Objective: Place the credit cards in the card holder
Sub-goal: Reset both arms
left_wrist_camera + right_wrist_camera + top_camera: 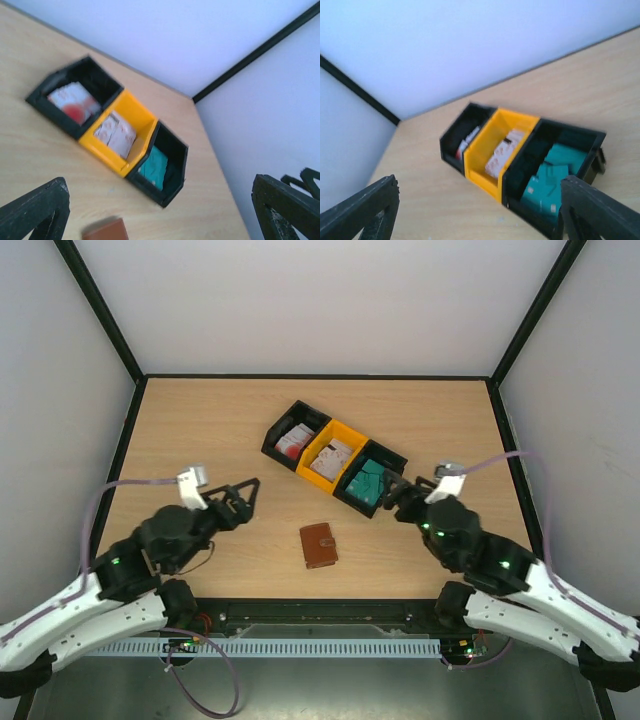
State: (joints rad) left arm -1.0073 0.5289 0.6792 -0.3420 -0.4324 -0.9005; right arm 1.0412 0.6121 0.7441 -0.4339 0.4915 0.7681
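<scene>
Wooden desk is sitting between plain white walls, bins of credit cards at centre, card holder lying just below. Left fingers and right fingers are gaping wide, holding nothing.

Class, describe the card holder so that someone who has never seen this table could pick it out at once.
On the wooden table a slanted row of three bins stands near the middle. Closer to the table's near edge, apart from that row, lies the card holder. It alone is brown, flat and folded shut, unlike the open black and yellow bins.
</scene>
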